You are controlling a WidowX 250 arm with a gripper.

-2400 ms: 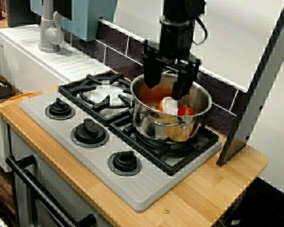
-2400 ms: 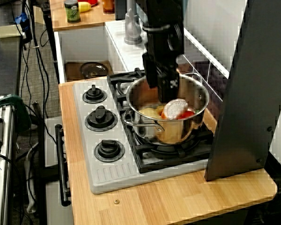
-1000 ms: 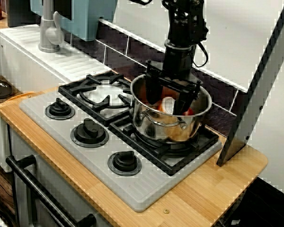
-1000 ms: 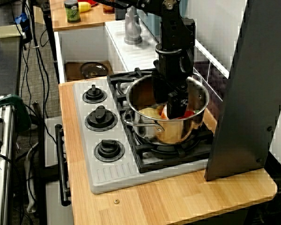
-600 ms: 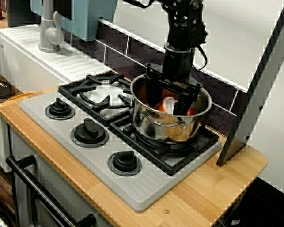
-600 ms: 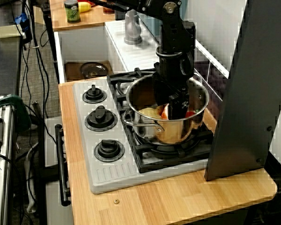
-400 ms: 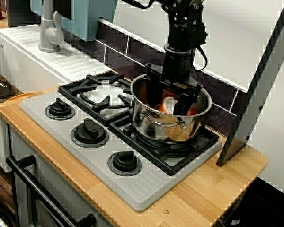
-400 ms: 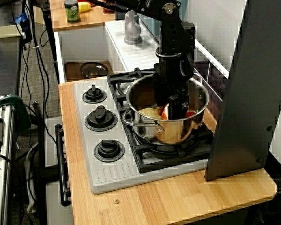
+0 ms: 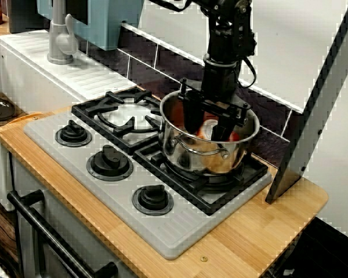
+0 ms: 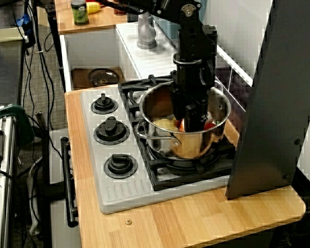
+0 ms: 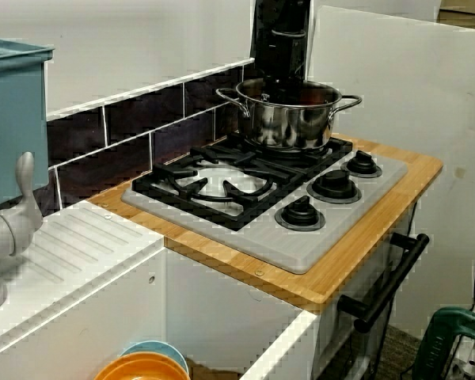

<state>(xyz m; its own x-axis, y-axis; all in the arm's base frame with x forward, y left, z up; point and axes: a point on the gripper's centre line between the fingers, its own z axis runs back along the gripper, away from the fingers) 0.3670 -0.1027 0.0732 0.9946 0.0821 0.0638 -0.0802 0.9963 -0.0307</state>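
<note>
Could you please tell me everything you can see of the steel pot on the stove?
The pot is round, shiny steel with straight walls, two looped side handles and no lid. It stands upright on the black grate of the burner farther from the tap. Inside lie a pale round piece, a red piece and a yellowish piece. The gripper reaches down into it, fingers on either side of the pale piece; contact is unclear.
</note>
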